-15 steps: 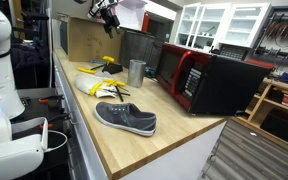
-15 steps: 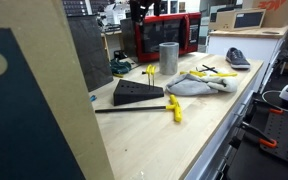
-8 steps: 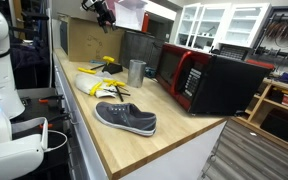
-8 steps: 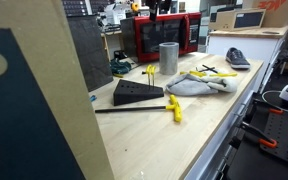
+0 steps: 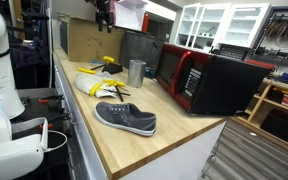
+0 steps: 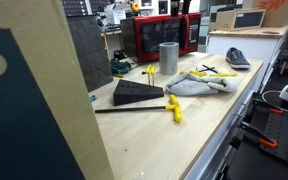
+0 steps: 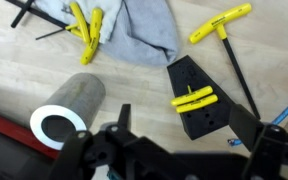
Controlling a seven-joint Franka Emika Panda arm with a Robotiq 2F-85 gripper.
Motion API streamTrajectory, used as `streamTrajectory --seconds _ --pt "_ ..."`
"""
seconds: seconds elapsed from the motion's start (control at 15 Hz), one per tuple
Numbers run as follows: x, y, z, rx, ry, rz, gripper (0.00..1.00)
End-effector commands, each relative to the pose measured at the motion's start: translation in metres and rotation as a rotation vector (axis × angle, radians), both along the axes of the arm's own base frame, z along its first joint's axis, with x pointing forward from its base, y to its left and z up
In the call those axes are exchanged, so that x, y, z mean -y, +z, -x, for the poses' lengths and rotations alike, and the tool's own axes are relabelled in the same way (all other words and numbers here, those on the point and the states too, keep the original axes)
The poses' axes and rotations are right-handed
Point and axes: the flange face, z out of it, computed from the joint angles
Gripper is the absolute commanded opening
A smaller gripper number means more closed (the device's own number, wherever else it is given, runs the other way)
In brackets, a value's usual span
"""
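My gripper (image 5: 103, 12) hangs high above the back of the wooden counter (image 5: 134, 145), open and empty. In the wrist view its two dark fingers (image 7: 184, 118) frame a black tool block (image 7: 206, 112) far below, with two yellow hex-key handles (image 7: 194, 98) stuck in it. A metal cup (image 7: 69, 105) stands left of the block. A grey cloth (image 7: 146, 30) lies beyond it with yellow T-handle keys (image 7: 221, 22) around it. In both exterior views the cup (image 5: 136, 72) (image 6: 168, 58) stands upright beside the cloth (image 6: 196, 84).
A grey shoe (image 5: 125, 118) lies near the counter's front end. A red and black microwave (image 5: 204, 80) stands along the wall side. A cardboard box (image 5: 84, 42) closes the far end. A large board (image 6: 34, 100) blocks the near left of an exterior view.
The gripper has shifted sideways high above the counter and sits nearer the top edge of both exterior views. Nothing on the counter has moved.
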Motion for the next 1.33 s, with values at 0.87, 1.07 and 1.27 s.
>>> streamTrajectory --seconds 0.87,1.07,1.27 --pt "0.054 0.080 0.016 -0.036 -0.074 0.090 1.00" --pt "0.055 0.087 0.015 -0.043 -0.084 0.080 1.00" --pt "0.053 0.081 0.015 -0.045 -0.089 0.077 1.00"
